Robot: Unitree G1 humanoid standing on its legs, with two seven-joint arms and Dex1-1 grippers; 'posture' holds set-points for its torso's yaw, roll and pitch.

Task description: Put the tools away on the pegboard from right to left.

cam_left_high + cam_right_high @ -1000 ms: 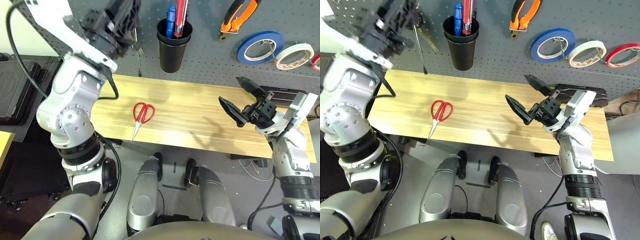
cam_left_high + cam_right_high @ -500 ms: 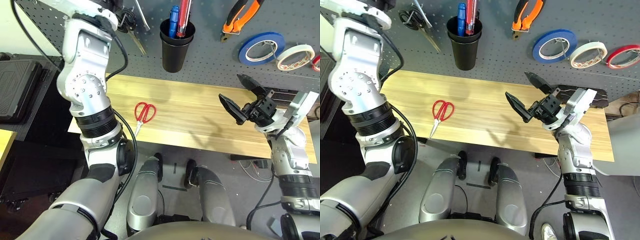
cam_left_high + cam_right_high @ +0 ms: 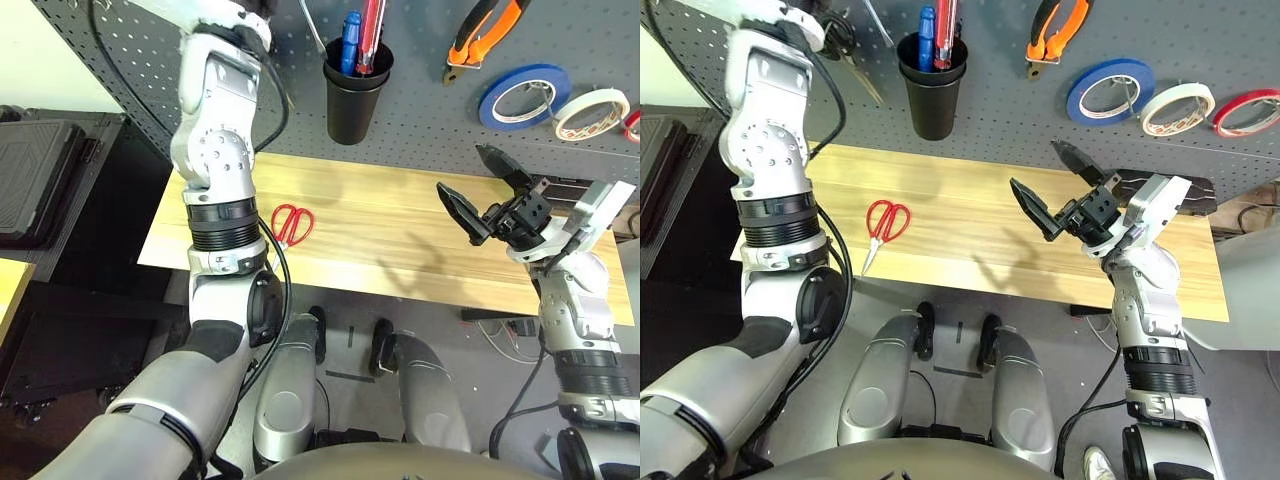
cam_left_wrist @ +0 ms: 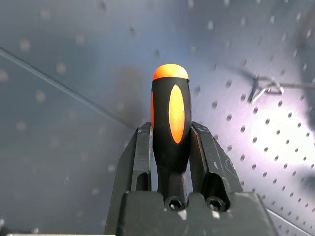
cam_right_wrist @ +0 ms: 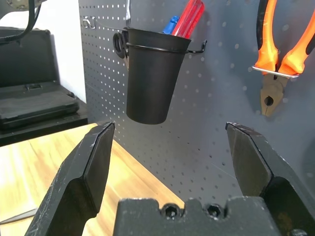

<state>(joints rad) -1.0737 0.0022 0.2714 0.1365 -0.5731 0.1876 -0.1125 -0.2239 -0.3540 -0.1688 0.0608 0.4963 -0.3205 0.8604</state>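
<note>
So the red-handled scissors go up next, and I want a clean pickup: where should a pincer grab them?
Grip the red-handled scissors from straight above, at the pivot just below the red loops. They lie flat on the wooden table, blades pointing toward the robot, so there is nothing to get under; the narrow neck probably fits between the fingers best.

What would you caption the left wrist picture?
Two black fingers clamp the black-and-orange screwdriver handle before the pegboard.
</note>
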